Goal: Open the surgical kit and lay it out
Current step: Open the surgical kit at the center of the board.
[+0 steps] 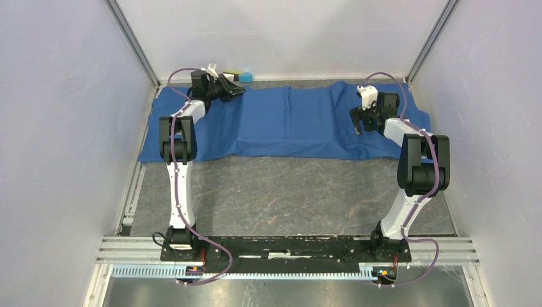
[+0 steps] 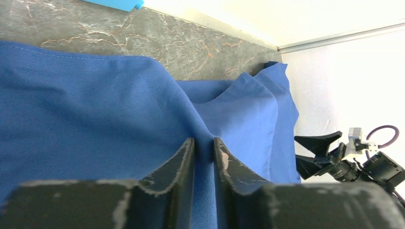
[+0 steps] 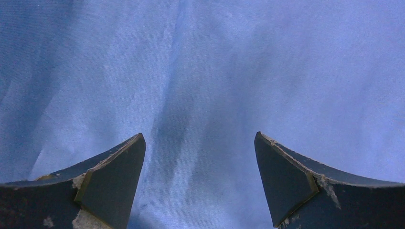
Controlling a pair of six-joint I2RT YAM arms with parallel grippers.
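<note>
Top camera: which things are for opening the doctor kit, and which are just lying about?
For the job:
blue cloth
left tool, pinching a cloth fold
right tool, open over the cloth

Just lying about:
small blue block
yellow piece beside it

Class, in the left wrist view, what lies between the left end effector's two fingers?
A raised fold of the blue cloth wrap sits between the fingers of the left end effector; the left wrist view shows it.
</note>
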